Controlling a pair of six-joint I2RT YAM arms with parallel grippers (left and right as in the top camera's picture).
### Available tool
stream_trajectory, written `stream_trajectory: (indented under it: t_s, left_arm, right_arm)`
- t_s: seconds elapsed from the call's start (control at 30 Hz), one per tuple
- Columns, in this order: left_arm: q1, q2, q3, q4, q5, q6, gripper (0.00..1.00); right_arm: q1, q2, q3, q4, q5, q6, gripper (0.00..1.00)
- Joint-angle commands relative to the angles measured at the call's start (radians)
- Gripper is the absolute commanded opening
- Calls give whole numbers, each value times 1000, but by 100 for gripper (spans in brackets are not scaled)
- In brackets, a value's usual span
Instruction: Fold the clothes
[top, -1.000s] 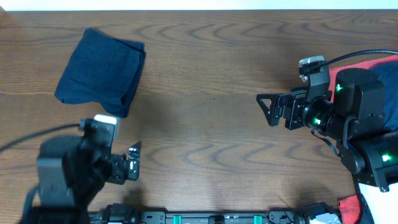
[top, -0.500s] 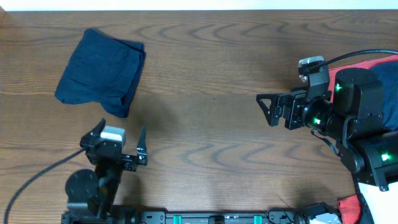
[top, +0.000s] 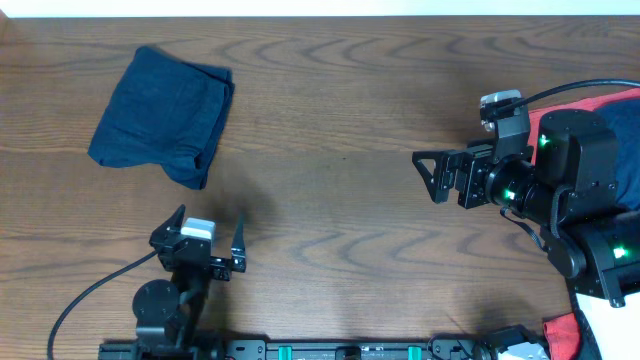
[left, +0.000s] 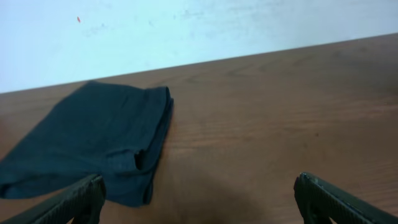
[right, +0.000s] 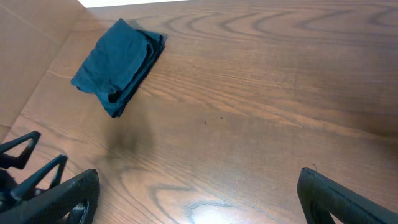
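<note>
The dark navy shorts (top: 163, 117) lie folded into a compact bundle at the table's far left. They also show in the left wrist view (left: 93, 146) and the right wrist view (right: 119, 65). My left gripper (top: 208, 232) is open and empty, near the front edge and well short of the shorts. My right gripper (top: 428, 177) is open and empty at the right, pointing left over bare table, far from the shorts.
A bright red cloth (top: 595, 100) lies under the right arm at the right edge, and more red shows at the front right corner (top: 562, 330). The wooden table (top: 340, 120) spans the view. A pale wall (left: 186, 31) stands behind the table.
My left arm has moved down and turned, its gripper now pointing away toward the shorts. The right arm and the shorts have not moved.
</note>
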Motion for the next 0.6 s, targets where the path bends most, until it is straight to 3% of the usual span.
stream_trajectory:
  t_s: [0.0, 0.57]
  left_arm:
    - [-3, -9, -48, 34, 15, 2, 98]
    - [-3, -7, -127, 74, 13, -10, 98]
  right_arm:
    - [-16, 2, 3, -2, 3, -13, 99]
    - [-16, 2, 3, -1, 3, -13, 99]
